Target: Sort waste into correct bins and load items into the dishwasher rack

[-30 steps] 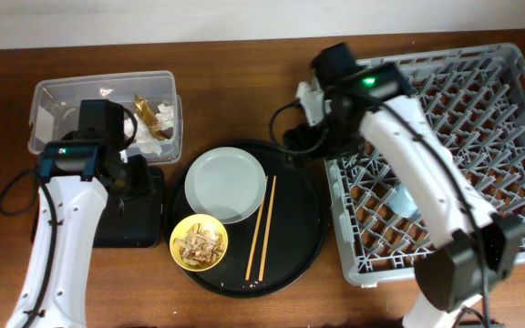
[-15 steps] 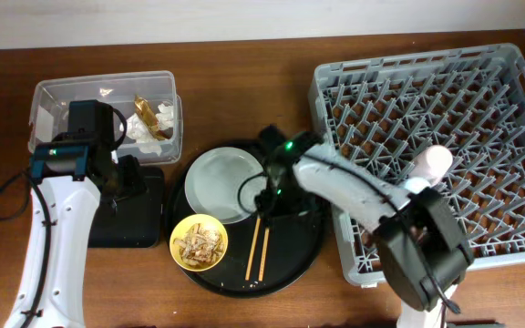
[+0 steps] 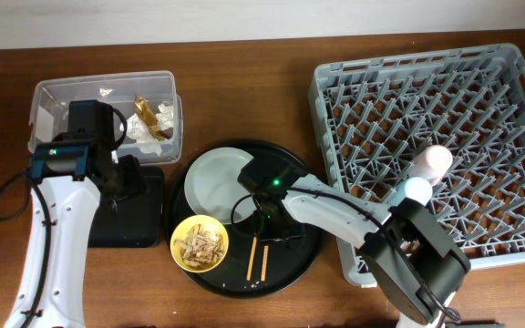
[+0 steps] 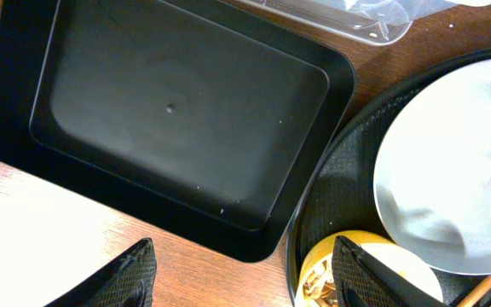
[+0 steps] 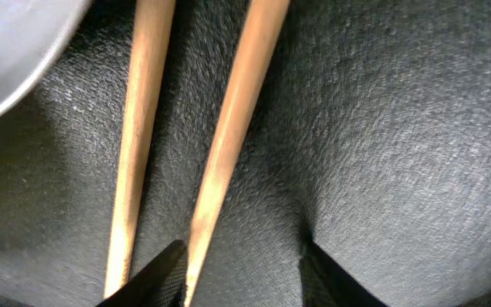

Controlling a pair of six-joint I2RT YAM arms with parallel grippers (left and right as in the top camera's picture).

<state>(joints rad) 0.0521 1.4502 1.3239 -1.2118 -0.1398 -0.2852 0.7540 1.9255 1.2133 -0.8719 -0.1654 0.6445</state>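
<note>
R gripper [image 5: 241, 275] swung off dishwasher rack [image 3: 481, 118] to centre frame, now low over chopsticks [image 5: 228, 145], jaws apart astride one stick; grab looks next. L gripper [image 4: 245, 275] unmoved, spread, empty.

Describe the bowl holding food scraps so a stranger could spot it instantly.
Find the large round black tray mid-table. On its lower-left part, below the pale plate and left of the chopsticks, sits the small bowl: the only yellow thing.

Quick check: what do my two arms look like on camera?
White curved shells, black joints. The left arm has a teal band and a looping black cable; the right arm shows a green light. The left pincer and right pincer have black fingers.
</note>
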